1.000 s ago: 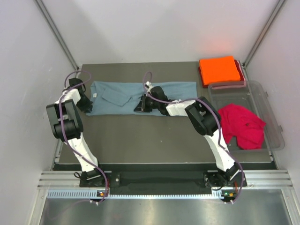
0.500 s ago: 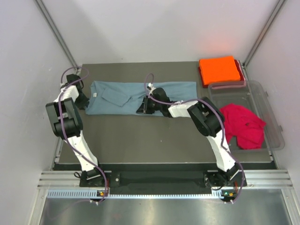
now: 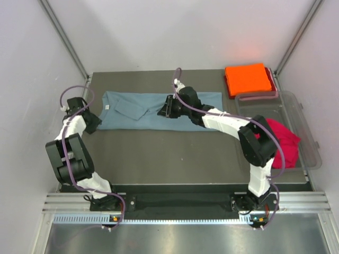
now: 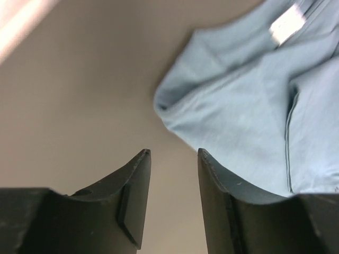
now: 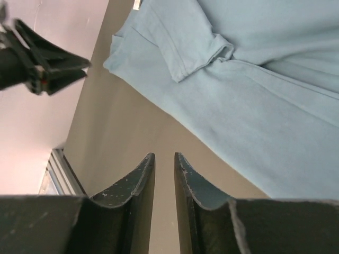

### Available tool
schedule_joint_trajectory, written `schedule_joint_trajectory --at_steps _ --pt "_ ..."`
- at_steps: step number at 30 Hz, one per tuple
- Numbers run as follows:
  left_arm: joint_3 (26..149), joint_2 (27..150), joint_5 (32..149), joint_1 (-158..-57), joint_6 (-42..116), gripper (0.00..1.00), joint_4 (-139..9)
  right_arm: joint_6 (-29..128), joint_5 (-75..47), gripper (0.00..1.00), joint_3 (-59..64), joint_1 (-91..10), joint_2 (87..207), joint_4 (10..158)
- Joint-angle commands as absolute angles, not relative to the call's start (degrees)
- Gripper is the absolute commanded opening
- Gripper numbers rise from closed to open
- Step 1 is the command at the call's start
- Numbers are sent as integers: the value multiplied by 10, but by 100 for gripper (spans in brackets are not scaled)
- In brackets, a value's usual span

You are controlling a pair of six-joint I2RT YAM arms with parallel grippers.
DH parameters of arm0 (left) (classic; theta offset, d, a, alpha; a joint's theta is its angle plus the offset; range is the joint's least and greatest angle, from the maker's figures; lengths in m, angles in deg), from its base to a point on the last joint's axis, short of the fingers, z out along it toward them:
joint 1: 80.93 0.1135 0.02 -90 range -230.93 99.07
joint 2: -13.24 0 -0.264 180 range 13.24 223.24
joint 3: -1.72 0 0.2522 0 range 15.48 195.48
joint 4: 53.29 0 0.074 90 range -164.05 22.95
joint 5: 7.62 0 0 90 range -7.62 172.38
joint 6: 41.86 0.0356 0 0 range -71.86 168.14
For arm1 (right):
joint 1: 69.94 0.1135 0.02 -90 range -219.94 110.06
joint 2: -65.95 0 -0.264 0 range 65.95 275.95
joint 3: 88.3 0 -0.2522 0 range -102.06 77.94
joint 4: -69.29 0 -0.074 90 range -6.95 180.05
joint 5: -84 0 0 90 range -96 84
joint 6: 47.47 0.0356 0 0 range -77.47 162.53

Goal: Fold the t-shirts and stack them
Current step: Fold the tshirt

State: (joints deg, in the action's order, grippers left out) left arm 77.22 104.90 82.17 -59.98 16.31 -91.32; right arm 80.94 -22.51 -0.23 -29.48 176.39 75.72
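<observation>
Dark table (image 3: 159,153), grey-blue t-shirt (image 3: 132,117) flat across its far half, clear tub (image 3: 297,113) at right.

A dark matte table (image 3: 159,156) stands between plain white walls (image 3: 175,32) with slanted metal posts (image 3: 64,39) in the far corners, and a silver rail (image 3: 299,202) runs along its near edge.

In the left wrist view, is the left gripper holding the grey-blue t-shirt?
No, the left gripper stands open with only bare table between its fingers, and the grey-blue t-shirt lies beyond their tips.
</observation>
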Motion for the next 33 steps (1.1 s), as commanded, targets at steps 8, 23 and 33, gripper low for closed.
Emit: schedule_joint_trajectory --at_steps 8,23,33 --pt "690 1042 938 -540 71 48 -760 775 -171 25 66 -309 1643 799" --pt "658 1090 917 -539 54 44 -708 789 -179 25 73 -342 1642 798" --pt "730 1196 905 -540 45 0 -682 761 -167 25 93 -365 1598 829"
